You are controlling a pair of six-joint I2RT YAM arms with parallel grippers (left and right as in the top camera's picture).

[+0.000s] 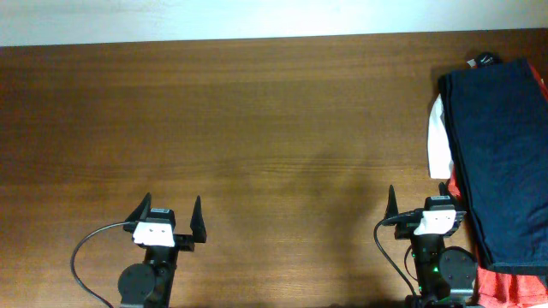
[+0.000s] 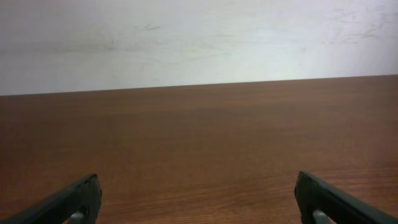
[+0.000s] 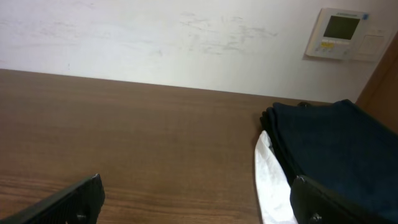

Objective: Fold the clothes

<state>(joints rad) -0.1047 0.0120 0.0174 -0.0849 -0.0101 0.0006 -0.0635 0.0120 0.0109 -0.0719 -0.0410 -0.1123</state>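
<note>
A pile of clothes lies at the table's right edge. A dark navy-blue garment (image 1: 505,154) is on top, folded flat. A white garment (image 1: 438,141) sticks out at its left side, a red-orange one (image 1: 505,287) shows below near the front, and a bit of black (image 1: 484,60) at the far end. The right wrist view shows the navy garment (image 3: 336,143) and the white one (image 3: 270,180). My left gripper (image 1: 171,214) is open and empty over bare table at the front left. My right gripper (image 1: 419,204) is open and empty, just left of the pile's front part.
The brown wooden table (image 1: 257,128) stretches between the arms and to the back edge by a white wall. A wall thermostat panel (image 3: 341,34) shows in the right wrist view. Cables run from both grippers back along the arms.
</note>
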